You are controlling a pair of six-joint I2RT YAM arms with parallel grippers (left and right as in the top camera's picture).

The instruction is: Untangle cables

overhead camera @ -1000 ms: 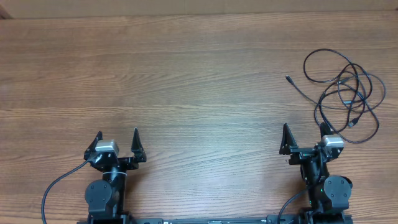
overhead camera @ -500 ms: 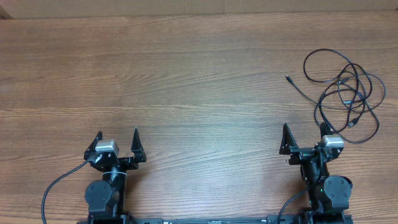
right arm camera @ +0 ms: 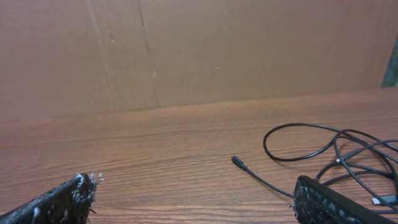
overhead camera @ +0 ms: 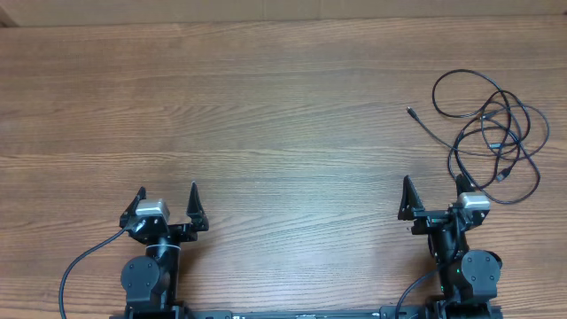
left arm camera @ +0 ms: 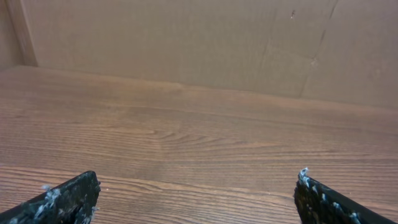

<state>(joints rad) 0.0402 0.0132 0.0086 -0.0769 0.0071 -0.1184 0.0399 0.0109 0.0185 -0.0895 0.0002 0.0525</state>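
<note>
Cables [overhead camera: 489, 124] tangled at right, perhaps two strands; right wrist view crops them. Left jaws, right jaws apart, empty.

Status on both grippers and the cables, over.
Left gripper open, empty. Right gripper open, empty. Cables tangled, untouched, just ahead of right gripper. No obstruction seen.

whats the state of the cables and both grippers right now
cables, tangled in one loose heap, one plug end trailing out, not held
left gripper, open, empty, far from the cables
right gripper, open, empty, right by the near edge of the cables
</note>
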